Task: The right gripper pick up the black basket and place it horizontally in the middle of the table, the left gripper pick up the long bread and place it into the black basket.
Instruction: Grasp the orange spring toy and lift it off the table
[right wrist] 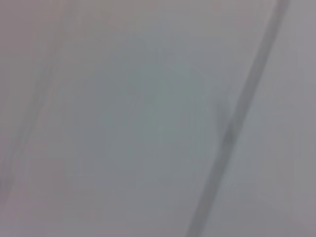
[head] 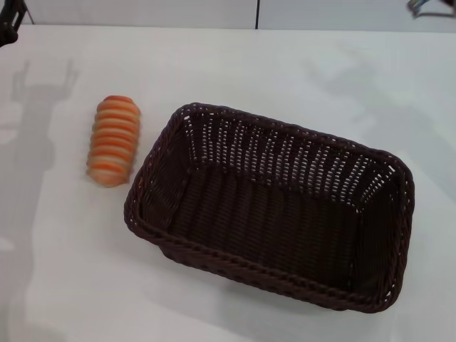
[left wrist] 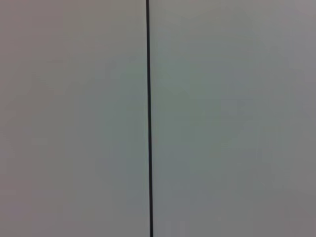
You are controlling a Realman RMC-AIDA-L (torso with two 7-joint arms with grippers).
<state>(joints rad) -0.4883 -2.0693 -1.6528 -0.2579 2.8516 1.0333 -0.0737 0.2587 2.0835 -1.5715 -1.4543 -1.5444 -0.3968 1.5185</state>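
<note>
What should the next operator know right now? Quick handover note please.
Left gripper: parked at the far left edge of the table, barely in view; jaw state not visible.
Right gripper: moving at the far right edge, only a sliver shows; jaw state not visible.
Both wrist views show only plain surface with a dark line.
Basket: on the table, right of centre, slightly skewed, empty.
Bread: on the table just left of the basket, close to its left rim, outside it.
Done: neither item is held; the basket may still need squaring.
Left: bread into basket.
</note>
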